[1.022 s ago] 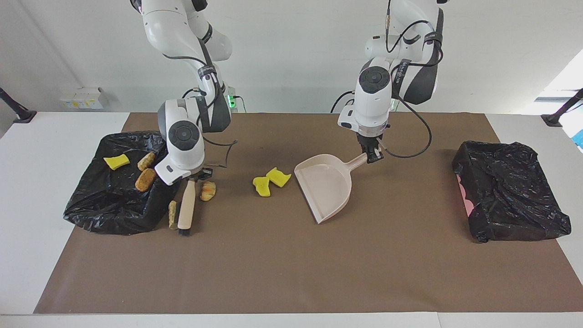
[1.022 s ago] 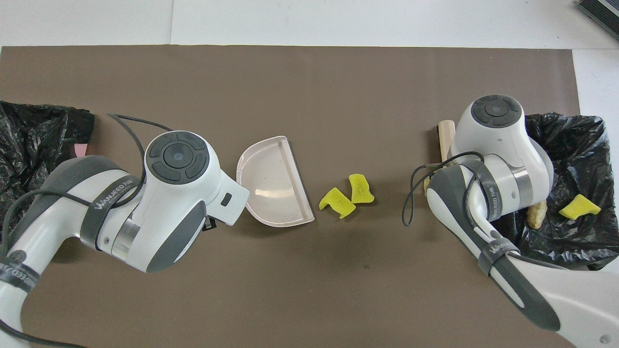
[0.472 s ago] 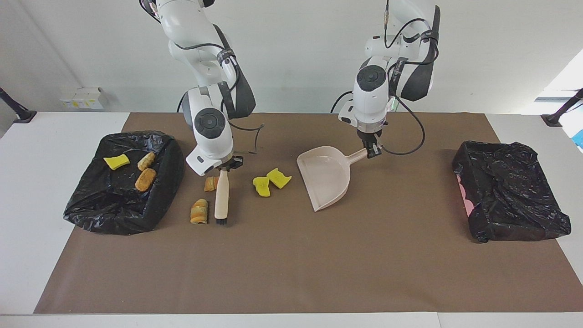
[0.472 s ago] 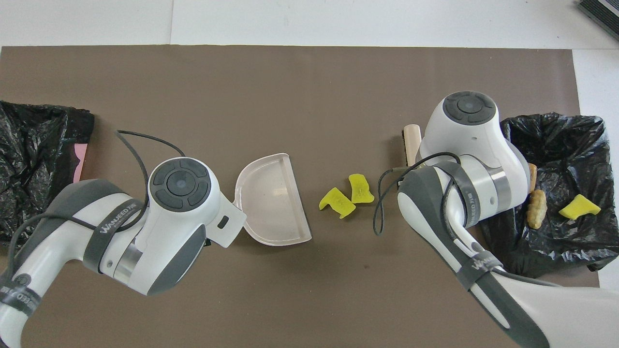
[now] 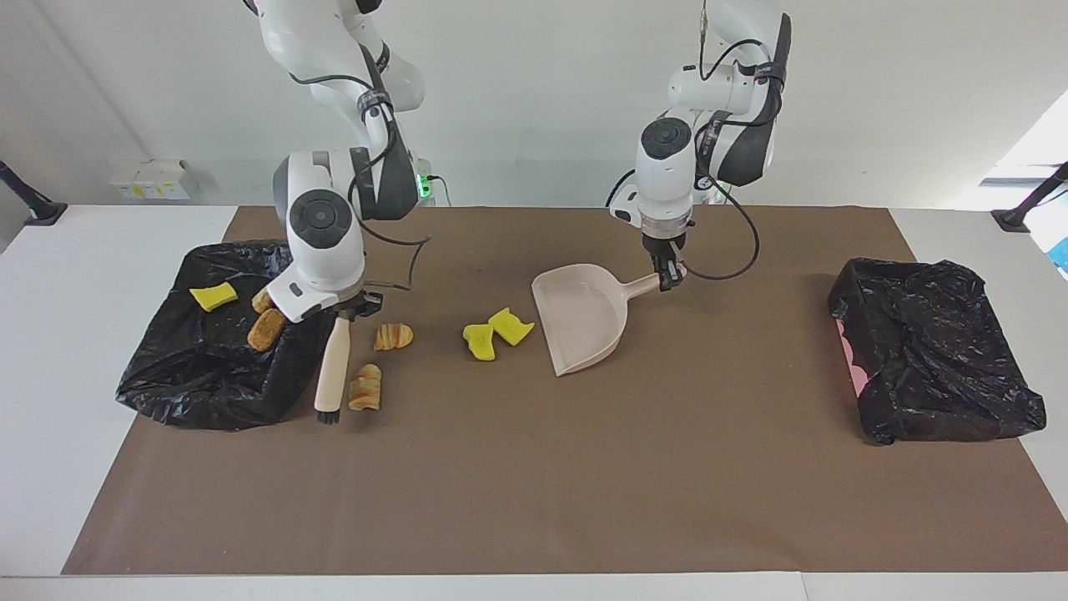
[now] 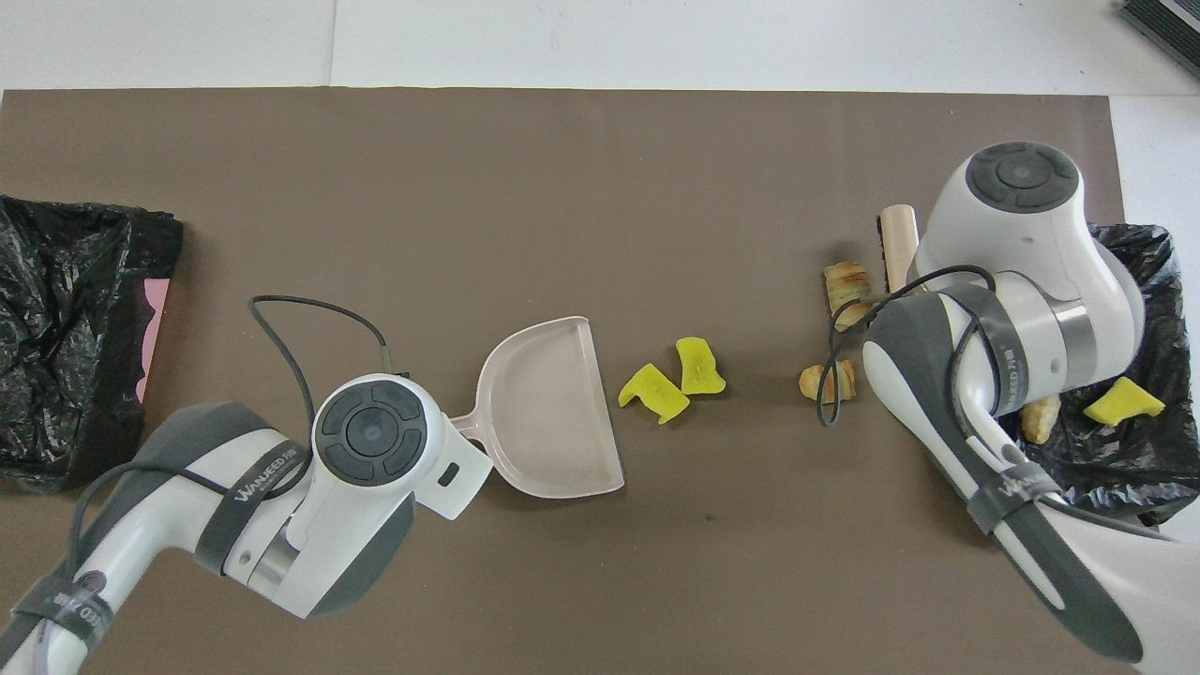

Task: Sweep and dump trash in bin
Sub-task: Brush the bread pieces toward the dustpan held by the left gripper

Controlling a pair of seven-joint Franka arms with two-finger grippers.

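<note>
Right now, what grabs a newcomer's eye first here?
Two white arms, each holding a beige tool: the left gripper is shut on the dustpan handle at mid-table, and the right gripper is shut on the brush beside the black bin. Next, the bright yellow chunks lying in front of the dustpan's mouth.

Facing view: high, across the table point(image 5: 534, 501), looking toward the robots. Overhead view: steeply down, from six o'clock. Shared: brown mat point(image 6: 600, 169), both bins.
</note>
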